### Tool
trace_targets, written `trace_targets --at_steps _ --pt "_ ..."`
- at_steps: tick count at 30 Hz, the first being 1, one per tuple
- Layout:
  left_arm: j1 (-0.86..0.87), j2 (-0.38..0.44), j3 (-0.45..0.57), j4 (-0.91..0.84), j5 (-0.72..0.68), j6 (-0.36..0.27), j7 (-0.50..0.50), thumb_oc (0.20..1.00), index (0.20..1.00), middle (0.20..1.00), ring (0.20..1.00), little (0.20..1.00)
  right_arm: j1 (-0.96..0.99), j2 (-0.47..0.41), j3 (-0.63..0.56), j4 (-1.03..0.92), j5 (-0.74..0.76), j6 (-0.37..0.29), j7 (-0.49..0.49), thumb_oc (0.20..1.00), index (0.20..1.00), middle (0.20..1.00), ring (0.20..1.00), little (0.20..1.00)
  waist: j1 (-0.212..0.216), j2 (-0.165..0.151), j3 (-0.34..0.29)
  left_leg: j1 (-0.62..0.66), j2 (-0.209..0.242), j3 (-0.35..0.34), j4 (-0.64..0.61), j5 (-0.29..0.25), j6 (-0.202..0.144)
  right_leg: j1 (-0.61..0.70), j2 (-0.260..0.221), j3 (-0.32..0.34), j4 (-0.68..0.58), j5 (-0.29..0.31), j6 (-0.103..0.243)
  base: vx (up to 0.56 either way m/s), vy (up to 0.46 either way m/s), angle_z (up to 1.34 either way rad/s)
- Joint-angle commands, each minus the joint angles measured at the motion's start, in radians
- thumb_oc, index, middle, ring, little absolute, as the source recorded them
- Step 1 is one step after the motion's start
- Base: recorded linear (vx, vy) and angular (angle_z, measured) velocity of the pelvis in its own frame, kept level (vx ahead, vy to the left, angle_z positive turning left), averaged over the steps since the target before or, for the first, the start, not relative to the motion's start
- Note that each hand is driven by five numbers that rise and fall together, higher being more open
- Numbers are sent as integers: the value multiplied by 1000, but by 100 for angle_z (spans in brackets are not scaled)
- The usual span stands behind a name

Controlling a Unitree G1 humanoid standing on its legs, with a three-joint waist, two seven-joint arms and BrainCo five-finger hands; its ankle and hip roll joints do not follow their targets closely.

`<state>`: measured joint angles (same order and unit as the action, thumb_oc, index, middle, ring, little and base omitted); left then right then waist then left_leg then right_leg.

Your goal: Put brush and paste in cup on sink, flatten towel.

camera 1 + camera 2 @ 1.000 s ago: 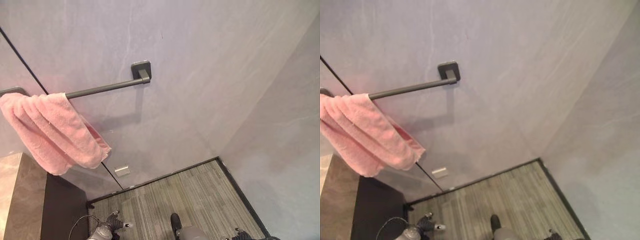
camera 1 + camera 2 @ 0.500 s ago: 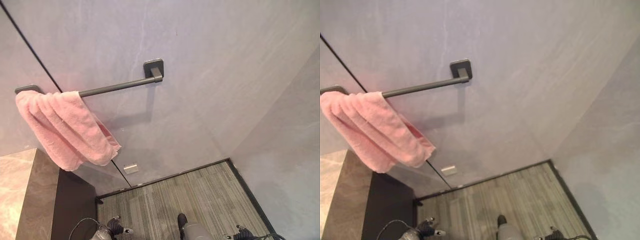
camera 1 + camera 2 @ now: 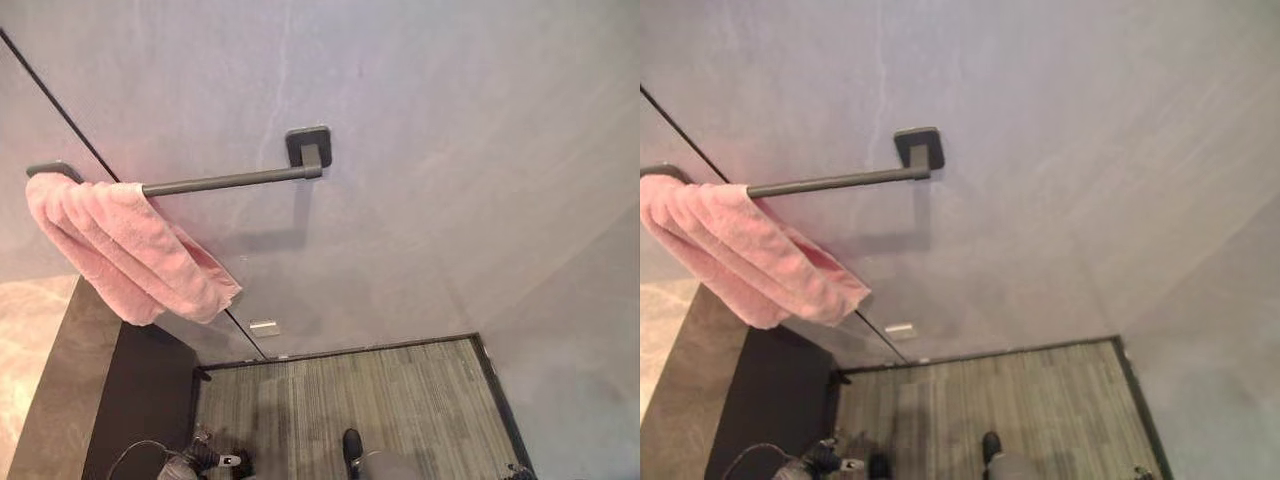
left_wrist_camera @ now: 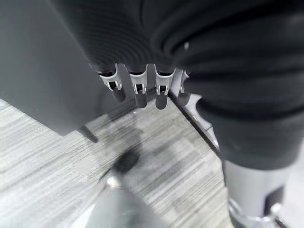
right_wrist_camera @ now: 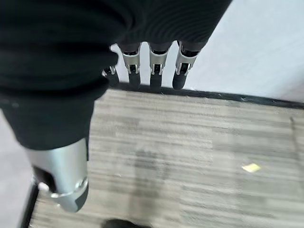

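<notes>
Low in the frame, over the striped grey floor point(image 3: 380, 400), both hands hang with nothing in them. Seen from its own wrist, the left hand point(image 4: 137, 90) points its fingers point(image 4: 160, 92) straight down in a row, relaxed and apart from any object, beside the dark side of a cabinet point(image 4: 42, 71). The right hand point(image 5: 152, 71) does the same in its wrist view, fingers point(image 5: 156, 71) loose and extended above the floor, near the dark strip where floor meets wall; one small pale scrap point(image 5: 251, 167) lies on the floor at the lower right of that view.

Further up, at the left edge of the head views, one brown stone counter point(image 3: 40, 340) tops the dark cabinet.

Beyond, on the grey wall point(image 3: 450, 150), one dark towel bar point(image 3: 225, 181) runs from left to centre. One pink towel point(image 3: 125, 250) is draped over its left end, bunched and folded rather than spread flat. One small pale plate point(image 3: 264, 326) sits low on the wall.
</notes>
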<state>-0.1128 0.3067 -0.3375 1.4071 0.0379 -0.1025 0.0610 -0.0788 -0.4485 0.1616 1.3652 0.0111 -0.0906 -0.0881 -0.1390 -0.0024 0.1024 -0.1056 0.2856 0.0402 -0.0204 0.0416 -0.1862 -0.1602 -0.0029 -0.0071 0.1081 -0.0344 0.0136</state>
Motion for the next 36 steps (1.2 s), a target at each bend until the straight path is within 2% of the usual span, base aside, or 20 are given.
trace_targets --at_steps 1,5,9,16,21,23,25,26,28,30,33,35,36 --pt "-35 44 -18 -21 -2 -26 11 1000 1000 1000 1000 1000 15 1 23 -37 26 -11 -17 1000 1000 1000 1000 1000 -16 -9 0 12 -96 43 47 -2 63 5 -142 90 -27 47 122 33 238 -65" --pt "-43 68 -35 -29 10 -39 24 1000 1000 1000 1000 1000 -12 48 68 -102 17 -18 -11 1000 1000 1000 1000 1000 -6 -36 -5 39 -128 102 3 -4 78 -18 -174 124 -59 93 152 -6 189 -51" --pt "-47 77 -21 -31 -8 -45 38 1000 1000 1000 1000 1000 -3 90 91 -132 18 -21 -16 1000 1000 1000 1000 1000 4 -60 -18 75 -128 123 -64 12 73 -14 -194 119 -101 119 170 6 68 -37" --pt "-17 51 -24 -33 4 -53 43 1000 1000 1000 1000 1000 18 120 59 -118 69 -35 -22 1000 1000 1000 1000 1000 6 -57 -36 106 -119 135 -67 1 68 11 -207 103 -122 124 178 55 35 -7" --pt "-6 23 -65 -76 34 -57 42 1000 1000 1000 1000 1000 22 118 67 -117 70 -39 -28 1000 1000 1000 1000 1000 10 -46 -53 124 -107 134 -67 0 59 38 -203 84 -134 120 177 43 -6 3" --pt "-8 5 -118 -109 73 -60 36 1000 1000 1000 1000 1000 19 109 72 -122 79 -40 -25 1000 1000 1000 1000 1000 6 -35 -61 128 -101 135 -67 -1 54 44 -202 77 -142 122 177 26 -8 3" --pt "-19 -14 -186 -174 110 -70 23 1000 1000 1000 1000 1000 13 102 76 -132 106 -46 -21 1000 1000 1000 1000 1000 4 -25 -70 130 -95 133 -67 1 49 54 -200 68 -156 124 177 12 -19 1" --pt "-59 -31 -271 -231 159 -80 16 1000 1000 1000 1000 1000 -9 104 103 -124 99 -44 -25 1000 1000 1000 1000 1000 1 -17 -81 129 -90 132 -67 1 45 62 -199 59 -167 128 177 16 -35 4" --pt "-103 -40 -369 -307 225 -92 -3 1000 1000 1000 1000 1000 -31 104 132 -100 79 -37 -27 1000 1000 1000 1000 1000 1 -12 -87 129 -88 129 -67 -2 43 69 -199 53 -176 130 177 12 -33 3" --pt "-162 -22 -479 -460 290 -113 -33 1000 1000 1000 1000 1000 -53 99 152 -94 72 -34 -38 1000 1000 1000 1000 1000 -1 -6 -87 131 -88 123 -67 -9 42 79 -201 46 -185 131 178 0 0 0" --pt "-218 62 -507 -757 291 -126 -81 1000 1000 1000 1000 1000 -64 80 151 -108 88 -40 -46 1000 1000 1000 1000 1000 8 1 -89 118 -88 117 -67 -2 42 72 -204 37 -189 140 179 -43 -15 5" --pt "-250 174 -466 -1040 258 -128 -130 1000 1000 1000 1000 1000 -61 72 140 -109 103 -38 -45 1000 1000 1000 1000 1000 29 3 -88 104 -88 105 -67 13 41 69 -206 24 -186 148 179 -50 -26 10" --pt "-246 183 -462 -1055 253 -120 -138 1000 1000 1000 1000 1000 -62 75 142 -109 103 -38 -44 1000 1000 1000 1000 1000 27 1 -87 104 -88 104 -67 13 40 69 -206 23 -186 148 179 -10 -29 20"
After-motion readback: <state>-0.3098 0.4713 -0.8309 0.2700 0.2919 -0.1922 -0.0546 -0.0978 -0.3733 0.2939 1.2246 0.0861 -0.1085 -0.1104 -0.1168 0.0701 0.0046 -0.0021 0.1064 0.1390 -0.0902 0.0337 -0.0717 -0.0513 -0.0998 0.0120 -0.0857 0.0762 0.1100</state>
